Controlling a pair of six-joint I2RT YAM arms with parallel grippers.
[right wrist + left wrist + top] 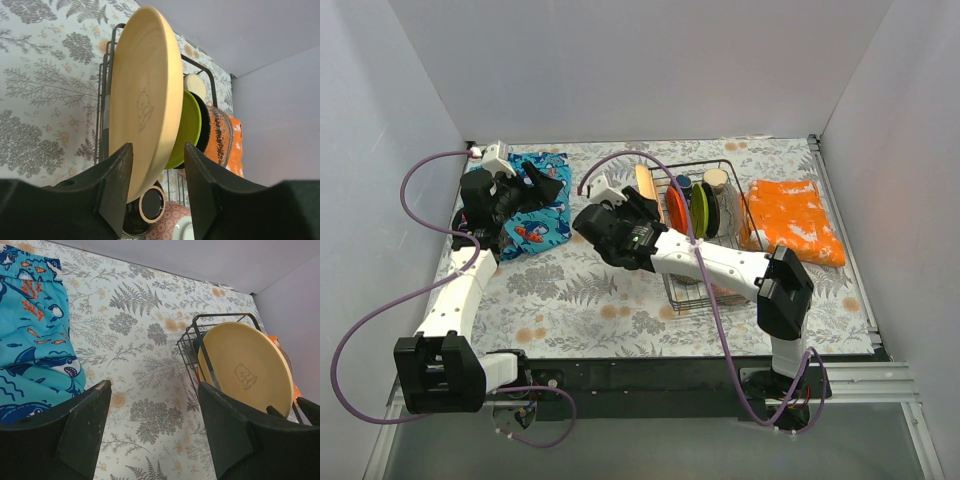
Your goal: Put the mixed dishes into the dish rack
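The yellow plate (145, 90) stands on edge at the left end of the dish rack (720, 290), with its lower rim dropping into the gap between the jaws of the right gripper (158, 150). These jaws are parted, one on each side of the plate, but I cannot tell whether their pads press on it. Just right of it in the rack stand a red-orange plate (677, 208) and a green plate (190, 125), with a beige cup (195, 85) at the far end. A brown-ringed bowl (150, 205) and a pink bowl (170, 225) lie nearer. The left gripper (155, 390) hangs released over the blue cloth (30, 330) and well left of the rack, with nothing between its jaws.
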